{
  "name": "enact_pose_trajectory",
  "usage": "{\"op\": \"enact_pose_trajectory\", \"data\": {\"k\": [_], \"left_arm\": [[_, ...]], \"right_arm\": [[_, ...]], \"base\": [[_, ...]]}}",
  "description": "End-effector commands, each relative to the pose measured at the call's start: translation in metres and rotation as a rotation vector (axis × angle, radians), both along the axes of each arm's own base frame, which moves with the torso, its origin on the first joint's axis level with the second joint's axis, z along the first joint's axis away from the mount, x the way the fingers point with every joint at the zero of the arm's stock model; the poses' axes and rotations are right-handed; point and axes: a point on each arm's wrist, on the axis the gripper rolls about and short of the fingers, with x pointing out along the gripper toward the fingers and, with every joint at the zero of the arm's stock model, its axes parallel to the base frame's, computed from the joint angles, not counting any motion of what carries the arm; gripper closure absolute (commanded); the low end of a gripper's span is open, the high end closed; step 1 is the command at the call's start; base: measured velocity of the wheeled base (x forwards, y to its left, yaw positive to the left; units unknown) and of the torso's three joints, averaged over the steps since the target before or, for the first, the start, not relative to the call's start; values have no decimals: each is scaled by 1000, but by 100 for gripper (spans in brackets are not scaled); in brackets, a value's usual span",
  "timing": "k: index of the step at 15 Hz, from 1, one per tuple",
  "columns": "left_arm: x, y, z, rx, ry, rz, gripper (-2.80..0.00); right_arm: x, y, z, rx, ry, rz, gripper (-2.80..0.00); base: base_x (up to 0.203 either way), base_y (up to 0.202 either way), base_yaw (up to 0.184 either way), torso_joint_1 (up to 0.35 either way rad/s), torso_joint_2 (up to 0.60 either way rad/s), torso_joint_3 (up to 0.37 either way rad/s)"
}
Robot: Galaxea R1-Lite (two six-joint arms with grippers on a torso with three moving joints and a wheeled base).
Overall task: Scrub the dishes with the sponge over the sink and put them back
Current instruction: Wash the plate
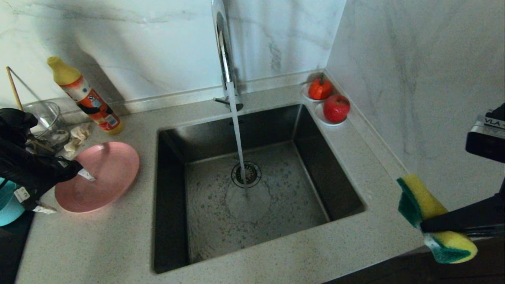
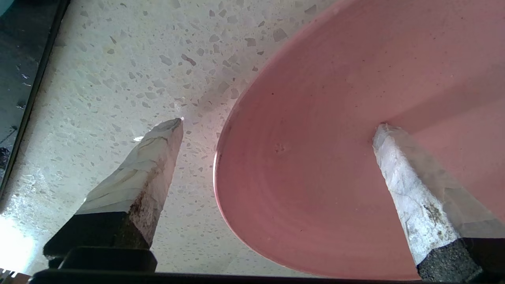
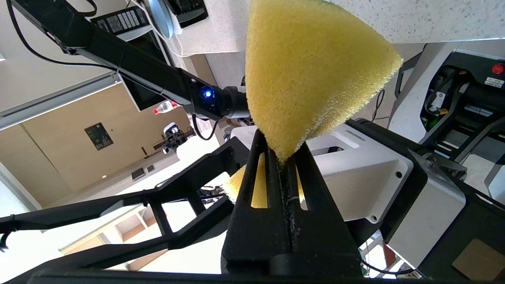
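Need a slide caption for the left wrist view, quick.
Open left claw straddling the pink plate's rim on the speckled countertop.

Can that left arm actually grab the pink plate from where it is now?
Probably yes. The left gripper hangs open right at the pink plate: one finger is over the plate, the other over the countertop, straddling the rim. Nothing lies between them.

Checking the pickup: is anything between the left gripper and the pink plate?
Nothing visible. The open left gripper straddles the pink plate's near rim, one finger over the plate, the other finger over the counter.
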Motion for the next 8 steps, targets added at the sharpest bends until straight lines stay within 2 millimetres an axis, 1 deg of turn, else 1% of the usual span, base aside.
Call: {"op": "enact_pose_trajectory", "data": {"k": [1,6,8], "left_arm": [[1,0,-2,-6,9,3,-280],[0,1,1,-6,-2,12,-280],[0,6,4,-3,-15,28,-280]], "right_arm": [[0,0,0,2,9,3,0],[-1,0,0,4,6,4,0],[0,0,0,5,8,5,0]], "base": [[0,0,0,0,0,0],[0,0,0,0,0,0],[0,0,0,0,0,0]]}}
